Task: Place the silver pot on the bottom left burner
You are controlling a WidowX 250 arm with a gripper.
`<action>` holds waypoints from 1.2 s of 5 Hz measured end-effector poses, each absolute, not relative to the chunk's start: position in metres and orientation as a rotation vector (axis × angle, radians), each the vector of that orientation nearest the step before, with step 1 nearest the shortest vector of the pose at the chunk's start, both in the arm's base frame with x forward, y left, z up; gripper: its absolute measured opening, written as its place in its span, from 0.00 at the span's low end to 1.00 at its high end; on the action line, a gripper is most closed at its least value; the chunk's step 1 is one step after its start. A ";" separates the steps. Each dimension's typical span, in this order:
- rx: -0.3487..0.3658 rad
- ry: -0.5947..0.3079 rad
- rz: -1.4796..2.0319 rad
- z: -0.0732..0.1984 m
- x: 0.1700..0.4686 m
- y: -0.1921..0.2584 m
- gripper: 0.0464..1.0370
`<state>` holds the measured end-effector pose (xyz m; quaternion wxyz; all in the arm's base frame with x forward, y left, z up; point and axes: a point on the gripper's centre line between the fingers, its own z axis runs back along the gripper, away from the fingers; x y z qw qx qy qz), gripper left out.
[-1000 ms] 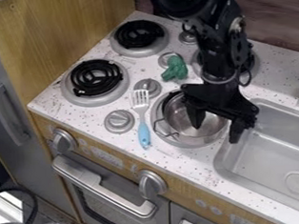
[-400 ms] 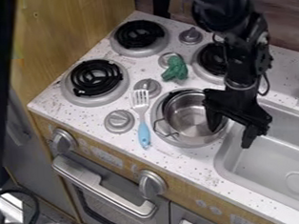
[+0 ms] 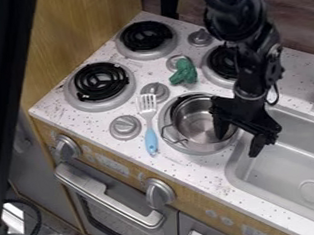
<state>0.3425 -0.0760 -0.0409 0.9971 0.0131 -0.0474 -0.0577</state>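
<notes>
Looks to be at the grasping step, with the silver pot (image 3: 199, 121) upright on the near right burner (image 3: 188, 151), partly beneath the gripper (image 3: 239, 143) and reaching out to its left in the view. Still to be shifted to the bottom left burner (image 3: 101, 82), well apart from the gripper on that same side, beyond the blue-handled fork (image 3: 151, 140). Calls next, most likely, for settling the fingers on either side of the nearest pot wall, closing on it, then lifting straight up before carrying left over the fork and setting down level. Could tip or swing if pinched only at one edge, or knock the fork if carried too low.

Hanging down at a slant from the black arm (image 3: 252, 48), fingers spread wide with nothing clamped between: one over the pot's mouth, the other outside, toward the sink (image 3: 231, 170) just beside the gripper. Cannot tell whether touching the rim. Farther up and left from the gripper, a green toy (image 3: 184, 73) lying beside a knob, probably clear of a direct path
</notes>
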 end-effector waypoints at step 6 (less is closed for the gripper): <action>0.140 -0.210 -0.074 0.014 0.352 0.013 0.02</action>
